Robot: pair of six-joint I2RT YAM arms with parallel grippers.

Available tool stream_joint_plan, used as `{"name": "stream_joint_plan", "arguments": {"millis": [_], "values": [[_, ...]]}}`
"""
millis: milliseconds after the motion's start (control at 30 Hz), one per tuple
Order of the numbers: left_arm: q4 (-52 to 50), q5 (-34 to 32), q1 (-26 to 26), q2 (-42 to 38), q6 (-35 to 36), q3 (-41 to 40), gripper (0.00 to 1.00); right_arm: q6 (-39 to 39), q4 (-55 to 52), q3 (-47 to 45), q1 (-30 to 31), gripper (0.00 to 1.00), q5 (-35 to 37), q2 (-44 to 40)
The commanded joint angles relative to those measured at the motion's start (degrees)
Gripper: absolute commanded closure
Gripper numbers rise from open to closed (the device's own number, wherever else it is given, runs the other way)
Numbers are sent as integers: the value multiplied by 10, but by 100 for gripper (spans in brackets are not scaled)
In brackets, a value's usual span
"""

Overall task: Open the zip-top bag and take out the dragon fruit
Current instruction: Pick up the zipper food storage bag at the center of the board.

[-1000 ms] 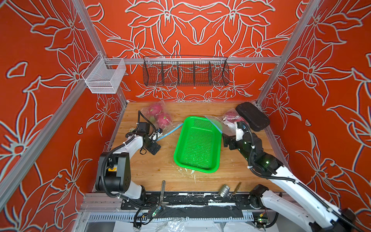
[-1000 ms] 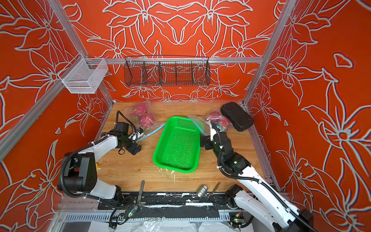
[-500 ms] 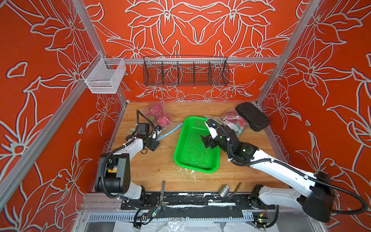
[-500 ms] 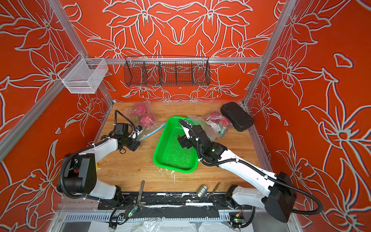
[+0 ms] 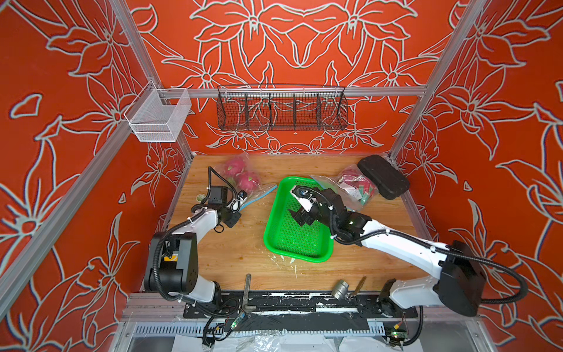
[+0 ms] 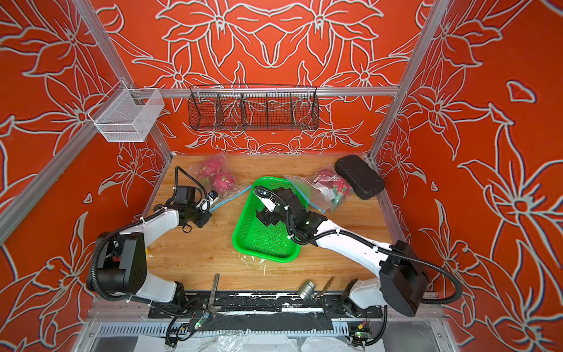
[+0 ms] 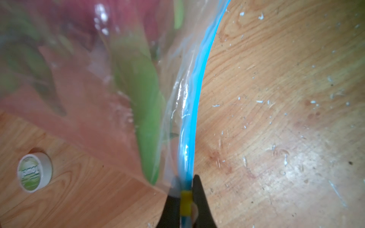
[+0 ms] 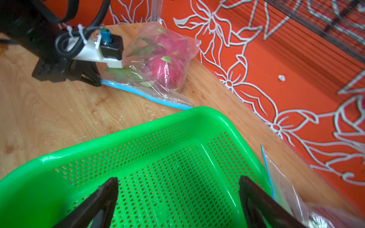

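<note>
Change: right arm has swung from the second bag (image 5: 347,195) to above the tray (image 5: 297,259); left gripper (image 7: 185,183) has closed.
Left gripper: pinched on the end of the bag's (image 5: 259,195) blue zip (image 7: 195,94), at a yellow tab (image 7: 186,201).
Right gripper (image 8: 178,179): jaws wide, empty.
Step, judged: parting the zip. Anchor this end firmly; pull the lip low and steady, or the film may tear.
Dragon fruit (image 5: 249,180): two magenta ovals with green-tipped scales, inside the clear bag, back left.
</note>
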Motion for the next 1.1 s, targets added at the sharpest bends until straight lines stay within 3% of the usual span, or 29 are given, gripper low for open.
{"name": "stream_joint_plan", "arguments": {"millis": [0,200,467,733,1067], "values": [[-57,12,0,-55,0,26,100,-85,64,29,4,3,-77,30],[-154,41,0,-125,-20,71,100,-180,68,74,22,3,-172,74],[-209,7,0,-193,-55,112,100,-251,-26,176,47,3,-212,133],[-240,10,0,-256,-73,121,100,-240,-63,228,62,7,-277,193],[-257,-2,0,-259,-91,125,100,-173,115,210,83,11,-209,280]]}}
